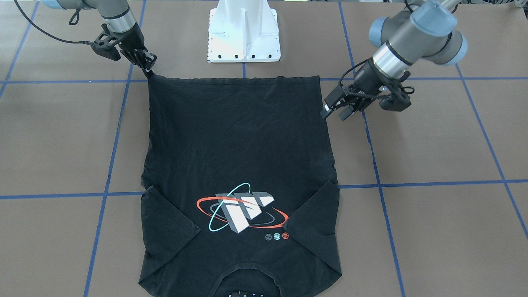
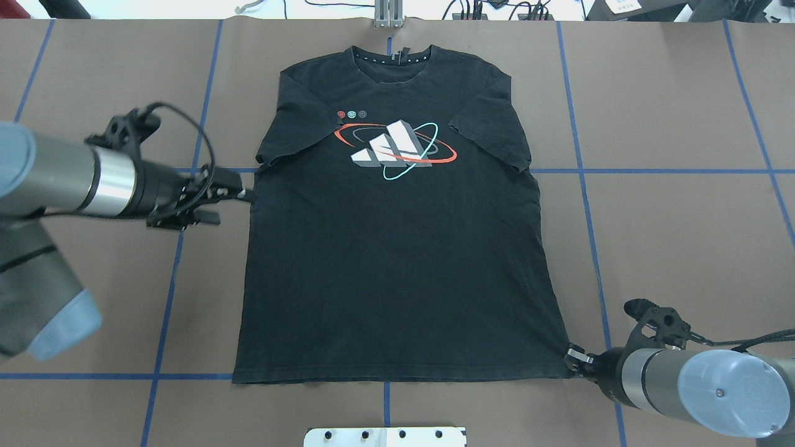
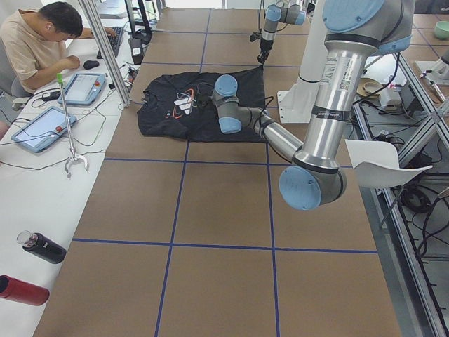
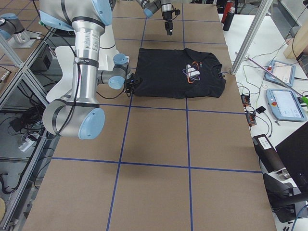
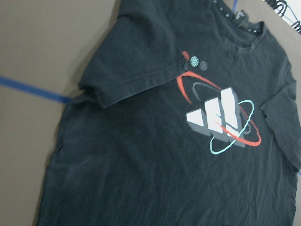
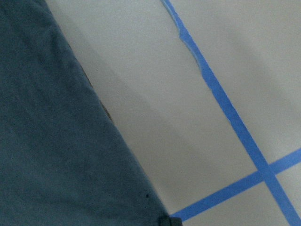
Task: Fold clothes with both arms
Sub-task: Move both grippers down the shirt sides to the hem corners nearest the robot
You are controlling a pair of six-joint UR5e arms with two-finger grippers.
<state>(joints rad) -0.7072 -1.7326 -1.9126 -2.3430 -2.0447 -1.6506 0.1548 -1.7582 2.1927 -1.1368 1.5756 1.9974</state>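
one black t-shirt [image 2: 397, 261], two robot arms [image 2: 62, 180] [image 2: 683, 379], one white pedestal [image 1: 244, 37].

Silver-grey jointed left arm [image 2: 62, 180], right arm [image 2: 652, 379], light blue joint caps [image 2: 726, 391], black cables [image 2: 205, 139], white pedestal [image 1: 244, 37].

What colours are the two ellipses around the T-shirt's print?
One red, one teal, on the black T-shirt; clearest in the left wrist view.

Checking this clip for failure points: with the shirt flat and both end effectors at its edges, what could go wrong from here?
1. The right end effector sits at the very tip of a hem corner of the T-shirt; a hold that thin might slip on lifting.
2. The left end effector looks open at the side edge below the sleeve, away from the hem, so a joint lift would likely skew the fold.
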